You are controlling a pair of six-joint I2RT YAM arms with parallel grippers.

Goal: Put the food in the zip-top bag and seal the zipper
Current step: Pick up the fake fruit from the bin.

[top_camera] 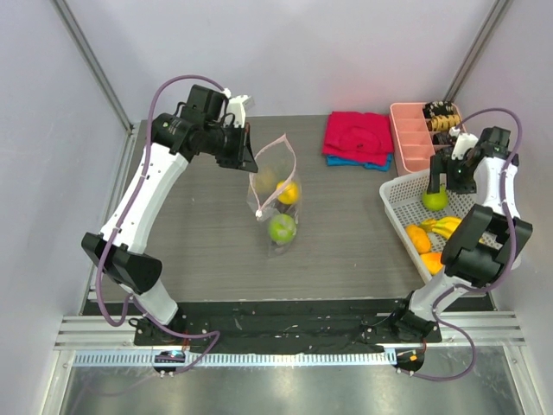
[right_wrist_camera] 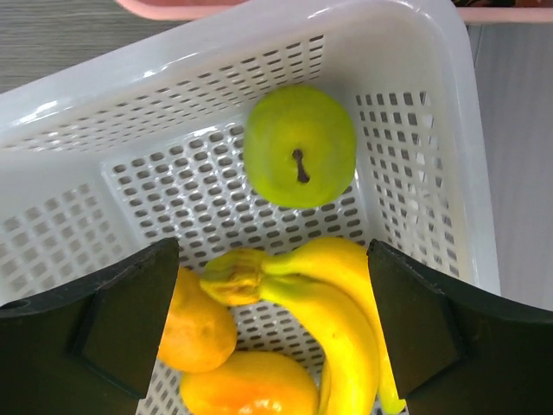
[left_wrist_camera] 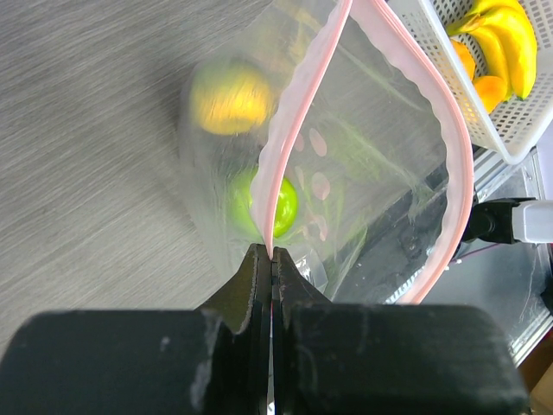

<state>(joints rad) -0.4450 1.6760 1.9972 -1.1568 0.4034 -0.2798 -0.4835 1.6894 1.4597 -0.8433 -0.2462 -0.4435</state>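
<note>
No words, numbers, labels or signs can be read in any of the views.

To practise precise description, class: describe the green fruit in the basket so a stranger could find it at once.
At the table's right edge sits a white mesh basket. At its far end lies one round green fruit, apart from the bananas and oranges. It is the only green thing there; the other green fruit is inside the bag.
</note>
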